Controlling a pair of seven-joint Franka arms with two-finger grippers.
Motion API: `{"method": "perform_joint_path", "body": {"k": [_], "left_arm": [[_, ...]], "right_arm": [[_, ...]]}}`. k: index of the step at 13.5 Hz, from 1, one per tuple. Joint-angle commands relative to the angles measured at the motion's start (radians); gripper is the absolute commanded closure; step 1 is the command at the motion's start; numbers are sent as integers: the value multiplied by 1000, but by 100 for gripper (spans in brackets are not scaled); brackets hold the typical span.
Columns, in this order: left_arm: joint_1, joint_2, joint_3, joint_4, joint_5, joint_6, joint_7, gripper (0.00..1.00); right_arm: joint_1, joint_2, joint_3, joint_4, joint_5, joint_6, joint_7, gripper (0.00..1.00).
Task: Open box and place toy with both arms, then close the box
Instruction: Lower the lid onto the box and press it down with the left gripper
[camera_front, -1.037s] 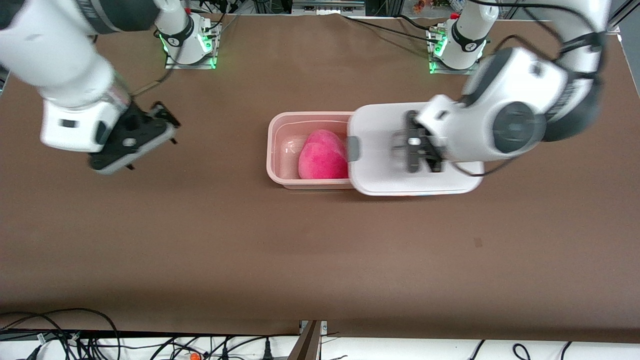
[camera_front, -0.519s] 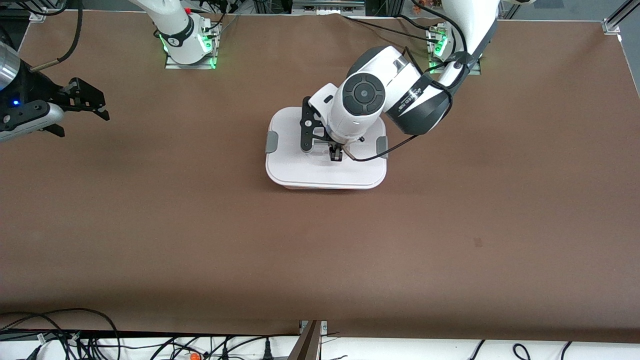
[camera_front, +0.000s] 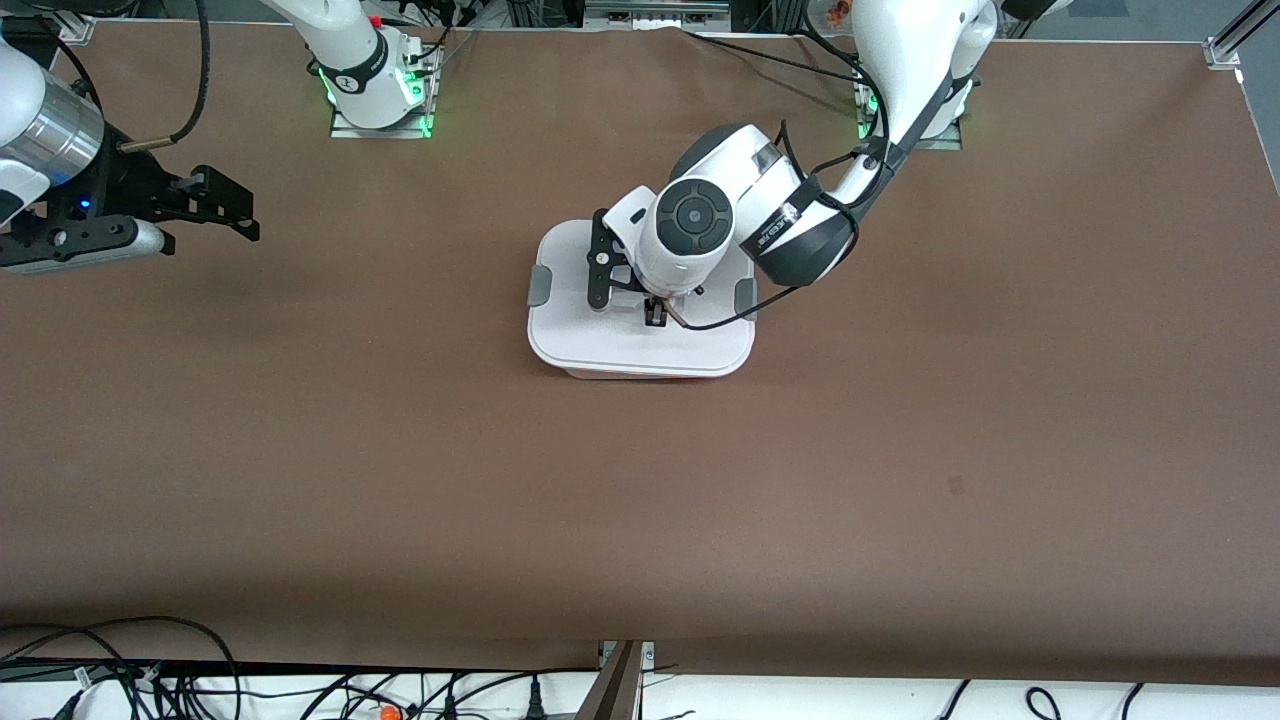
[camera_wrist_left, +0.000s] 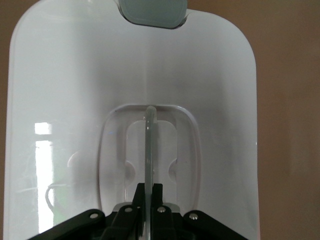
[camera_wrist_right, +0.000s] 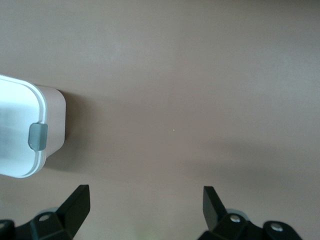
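The box (camera_front: 640, 300) sits mid-table with its lid (camera_wrist_left: 70, 90) on. The left gripper (camera_front: 652, 312) is over it, jaws pinching the clear handle (camera_wrist_left: 149, 150). The right gripper (camera_front: 215, 205) waits over bare tabletop at the right arm's end, jaws spread.

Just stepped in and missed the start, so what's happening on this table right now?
The left arm's claw is down on the white lid of the pink box in the middle of the table, shut on the lid's clear handle. The lid covers the box, so nothing inside shows. The right arm waits off toward its own end of the table, its claw open over bare tabletop.
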Motion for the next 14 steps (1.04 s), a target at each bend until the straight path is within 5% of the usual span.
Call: {"method": "perform_joint_path", "body": {"k": [1, 14], "left_arm": [[0, -27, 6, -82, 0, 26, -22, 100], [-7, -63, -8, -96, 1, -31, -179, 97]], "right_arm": [[-22, -26, 18, -10, -10, 9, 52, 0], [-10, -2, 30, 74, -82, 1, 97, 0]]}}
